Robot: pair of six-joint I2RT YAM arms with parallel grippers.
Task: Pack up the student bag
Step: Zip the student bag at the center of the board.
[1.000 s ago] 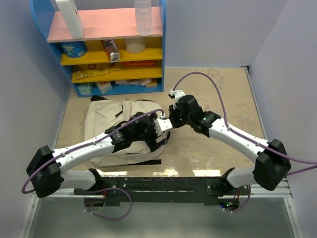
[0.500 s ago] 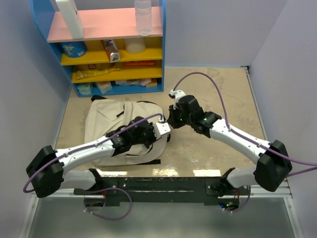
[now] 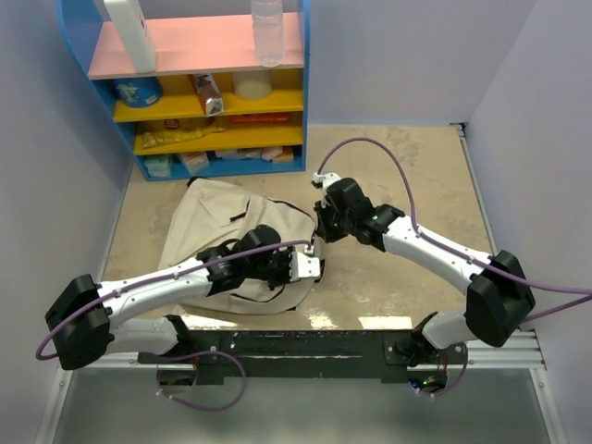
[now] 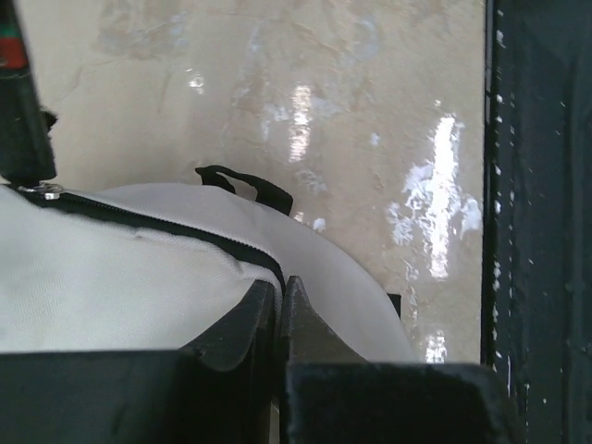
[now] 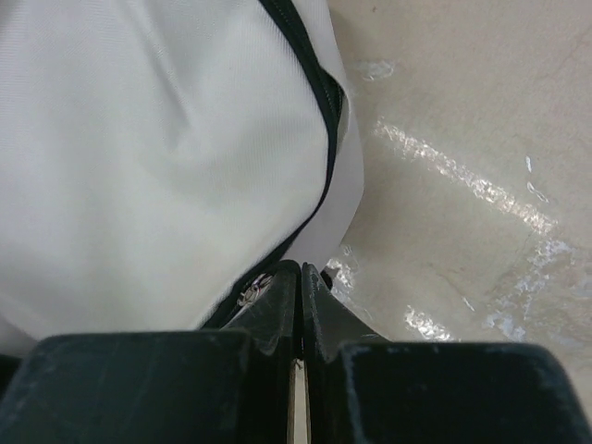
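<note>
Student bag [image 3: 199,217] on surface [image 3: 407,157], before shelf [image 3: 208,44], between arms. Left fingers [image 4: 236,328] closed, pinching bag at zipper [image 4: 157,227]; right fingers [image 5: 273,319] closed on bag's zipper edge. Zipper looks shut, goods [image 3: 208,92] on shelf: packing barely begun, opening and loading remain.

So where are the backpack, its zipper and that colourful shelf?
student bag [image 3: 196,231]: top view, bare beige fabric towards its far end.
zipper [image 4: 185,235]: left wrist view, middle of its black line.
shelf [image 3: 203,46]: top view, bare pink top board.
</note>
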